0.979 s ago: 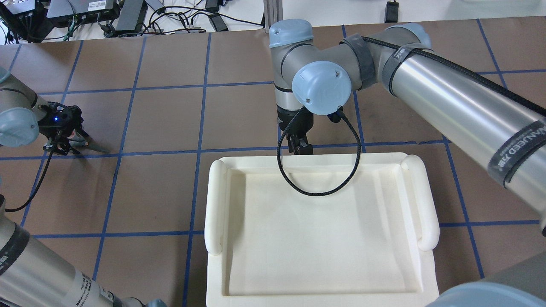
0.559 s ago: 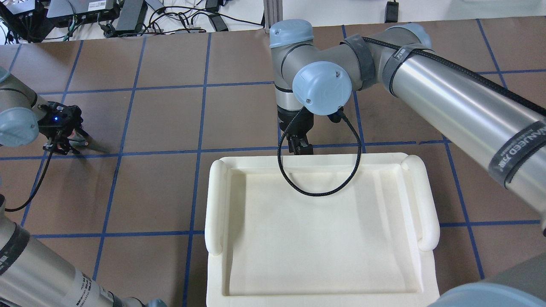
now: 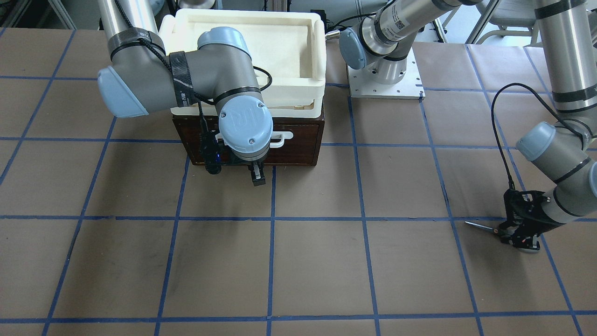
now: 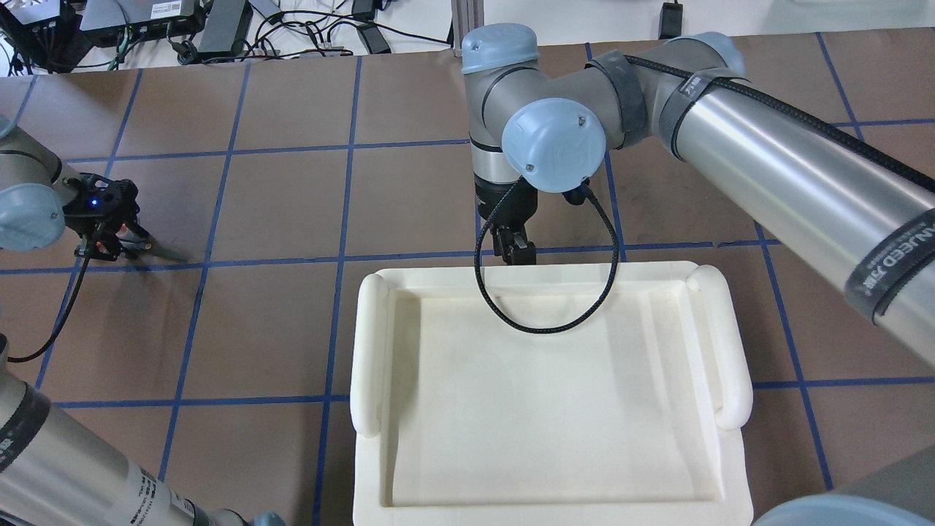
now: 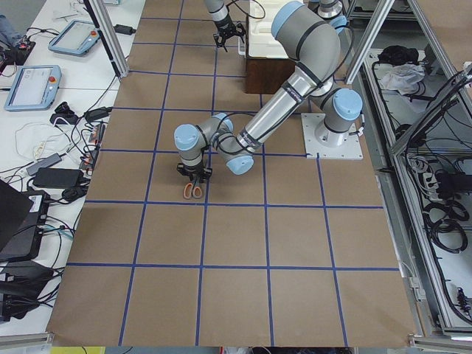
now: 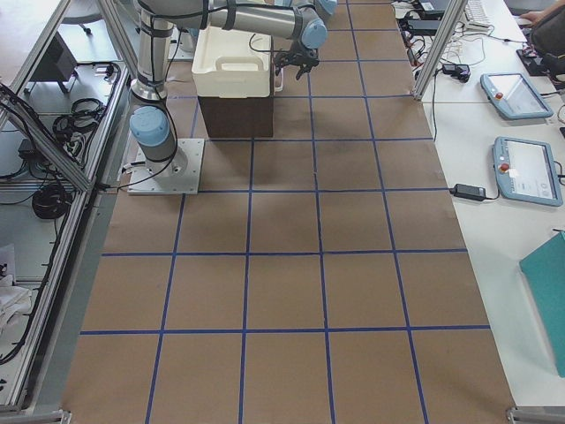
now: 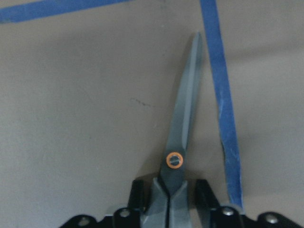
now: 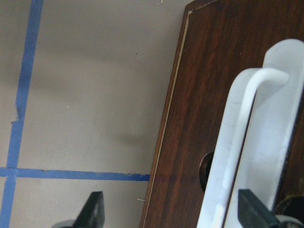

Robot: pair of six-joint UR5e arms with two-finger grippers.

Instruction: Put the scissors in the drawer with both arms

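The scissors [image 7: 183, 128] lie at table level at the far left of the overhead view [image 4: 162, 253], with the blades pointing toward the table's middle. My left gripper [image 4: 109, 237] is closing on their shank just behind the orange pivot, and it also shows in the front view [image 3: 522, 235]. The dark brown drawer [image 3: 298, 144] is shut under the cream tray. Its white bar handle [image 8: 247, 142] is right in front of my right gripper [image 3: 256, 176]. That gripper is open and empty, with its fingers [image 8: 95, 211] wide apart.
The cream-white tray [image 4: 369, 351] sits on top of the drawer cabinet and hides it from overhead. The left arm's base plate [image 3: 385, 79] stands beside the cabinet. Blue tape lines grid the brown table. Operator desks with pendants [image 6: 512, 93] run along the table's far side.
The left gripper has closed partway around the scissors, which stay in place. The right arm's elbow and wrist have shifted a little; its gripper stays at the drawer front.
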